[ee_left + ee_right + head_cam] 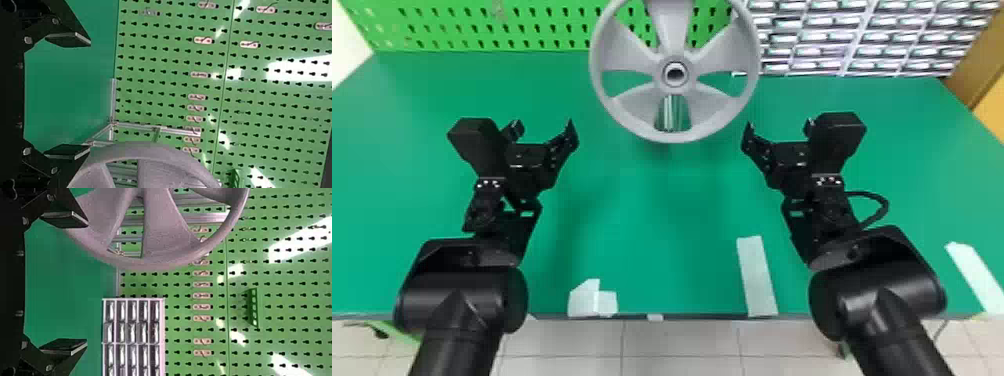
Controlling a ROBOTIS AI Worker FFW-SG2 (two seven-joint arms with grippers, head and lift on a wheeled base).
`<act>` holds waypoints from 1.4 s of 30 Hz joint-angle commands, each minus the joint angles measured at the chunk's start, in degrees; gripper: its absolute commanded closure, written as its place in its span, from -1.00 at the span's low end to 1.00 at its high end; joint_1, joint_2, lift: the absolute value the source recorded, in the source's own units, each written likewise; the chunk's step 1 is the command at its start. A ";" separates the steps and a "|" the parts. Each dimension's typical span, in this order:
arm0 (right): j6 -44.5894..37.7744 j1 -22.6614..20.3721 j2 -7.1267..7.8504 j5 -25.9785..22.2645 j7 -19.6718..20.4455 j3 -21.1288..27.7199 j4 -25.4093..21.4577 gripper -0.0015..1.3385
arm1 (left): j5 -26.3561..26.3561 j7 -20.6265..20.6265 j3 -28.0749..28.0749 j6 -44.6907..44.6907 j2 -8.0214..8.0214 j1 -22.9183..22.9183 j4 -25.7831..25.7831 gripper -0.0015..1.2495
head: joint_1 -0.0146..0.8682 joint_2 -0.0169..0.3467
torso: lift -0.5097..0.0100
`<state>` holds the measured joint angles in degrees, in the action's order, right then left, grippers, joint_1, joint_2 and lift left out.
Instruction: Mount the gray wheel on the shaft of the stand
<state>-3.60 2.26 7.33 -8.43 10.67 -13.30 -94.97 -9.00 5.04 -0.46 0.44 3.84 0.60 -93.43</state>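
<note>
Flanking upright gray wheel (pixel 672 30) at stand (pixel 203 217) w/ L gripper (pixel 544 130) & R gripper (pixel 778 130), 2 pcs., fingers apart on ea.

Can't see all of the gray wheel (pixel 672 30), cut off by the top of the head view and by an edge of each wrist view, or much of the metal stand (pixel 671 114) hidden behind. Too dark inside the middle hole (pixel 676 74) to make out. Can't see the tops of the green pegboard (pixel 457 34) and drawer cabinet (pixel 852 37), or the near ends of the left arm (pixel 457 305) and right arm (pixel 882 300), all cut off in the head view.
</note>
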 commanded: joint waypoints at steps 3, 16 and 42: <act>-0.01 -0.15 -0.04 0.08 -0.03 0.20 0.31 -0.67 | 1.00 -0.03 -0.68 0.08 -0.06 0.37 0.00 -0.50 | 0.99 -0.62 | 0.57; -0.01 -0.59 -0.21 -0.18 -0.12 0.73 0.66 -0.67 | 1.44 -0.03 -1.30 0.08 -0.06 0.37 0.00 -0.51 | 0.99 -0.62 | 0.57; -0.01 -0.51 0.40 -1.32 -0.38 -0.76 2.33 -0.66 | 1.71 -0.03 -2.35 -0.44 -0.06 1.69 0.00 -0.50 | 0.99 -0.62 | 0.57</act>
<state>-3.60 1.71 7.60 -9.66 10.37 -13.84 -92.75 -7.40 5.01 -2.84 0.00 3.78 2.28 -93.43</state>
